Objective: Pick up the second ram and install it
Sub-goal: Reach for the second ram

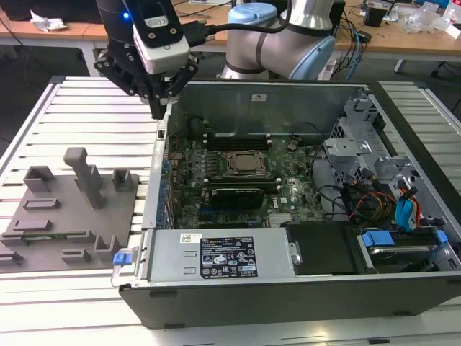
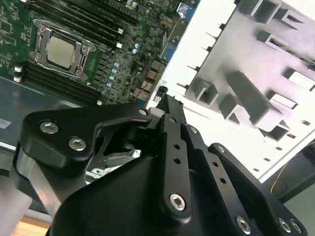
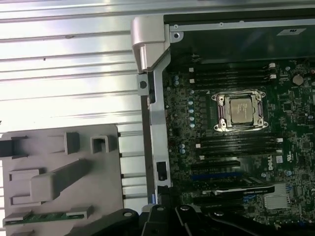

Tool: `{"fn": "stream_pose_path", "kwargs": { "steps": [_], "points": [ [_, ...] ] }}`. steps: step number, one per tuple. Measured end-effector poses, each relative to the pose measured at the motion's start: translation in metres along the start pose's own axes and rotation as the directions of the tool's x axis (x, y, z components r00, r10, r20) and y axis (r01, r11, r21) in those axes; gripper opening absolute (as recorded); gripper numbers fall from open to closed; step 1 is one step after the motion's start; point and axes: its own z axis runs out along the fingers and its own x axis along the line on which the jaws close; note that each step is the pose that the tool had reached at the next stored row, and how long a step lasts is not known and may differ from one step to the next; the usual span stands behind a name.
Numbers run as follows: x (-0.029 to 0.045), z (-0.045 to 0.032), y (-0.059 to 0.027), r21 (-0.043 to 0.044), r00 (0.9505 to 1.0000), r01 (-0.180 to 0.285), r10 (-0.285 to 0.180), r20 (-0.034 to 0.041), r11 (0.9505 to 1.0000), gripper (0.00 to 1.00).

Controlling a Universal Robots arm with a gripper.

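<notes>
The second ram (image 3: 47, 216) is a thin green strip standing on its long edge in a slot of the grey fixture plate (image 3: 59, 147), which sits outside the computer case. In the exterior view the ram (image 1: 52, 236) shows as a faint green line near the fixture's front. My gripper (image 1: 157, 109) hangs above the back end of the case wall that faces the fixture, well away from the ram. Its fingers (image 2: 167, 105) are closed together with nothing between them. The motherboard (image 1: 238, 173) lies inside the open case, with black memory slots (image 3: 236, 142) on both sides of the processor (image 3: 241, 109).
The open case (image 1: 216, 256) fills the middle and the exterior view's right, with drive cages and cables (image 1: 389, 202) at that end. A tall grey post (image 1: 85, 176) and several blocks stand on the fixture. The ribbed metal table (image 1: 86, 122) lies under everything.
</notes>
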Motion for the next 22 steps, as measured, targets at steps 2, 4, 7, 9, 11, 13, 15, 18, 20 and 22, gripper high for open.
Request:
{"fn": "stream_pose_path", "kwargs": {
  "steps": [2, 4, 7, 9, 11, 13, 15, 18, 20, 22],
  "points": [
    [0.0069, -0.0001, -0.0005, 0.0000, 1.0000, 0.000, 0.000, 0.0000, 1.0000, 0.11],
    [0.0122, -0.0001, -0.0009, 0.0001, 1.0000, 0.000, 0.000, 0.0000, 1.0000, 0.11],
    [0.0179, -0.0001, -0.0014, 0.0000, 1.0000, 0.000, 0.000, 0.0001, 1.0000, 0.11],
    [0.0214, -0.0001, -0.0016, 0.0001, 1.0000, 0.000, 0.000, 0.0000, 1.0000, 0.11],
    [0.0243, 0.0000, -0.0018, 0.0000, 1.0000, 0.000, 0.000, 0.0000, 1.0000, 0.11],
    [0.0277, 0.0000, -0.0021, 0.0000, 1.0000, 0.000, 0.000, 0.0000, 1.0000, 0.11],
    [0.0334, -0.0001, -0.0025, 0.0000, 1.0000, 0.000, 0.000, 0.0000, 1.0000, 0.11],
    [0.0391, -0.0001, -0.0030, 0.0000, 1.0000, 0.000, 0.000, 0.0000, 1.0000, 0.11],
    [0.0425, -0.0001, -0.0032, 0.0000, 1.0000, 0.000, 0.000, 0.0000, 1.0000, 0.11],
    [0.0477, -0.0001, -0.0036, 0.0000, 1.0000, 0.000, 0.000, 0.0001, 1.0000, 0.11]
  ]
}}
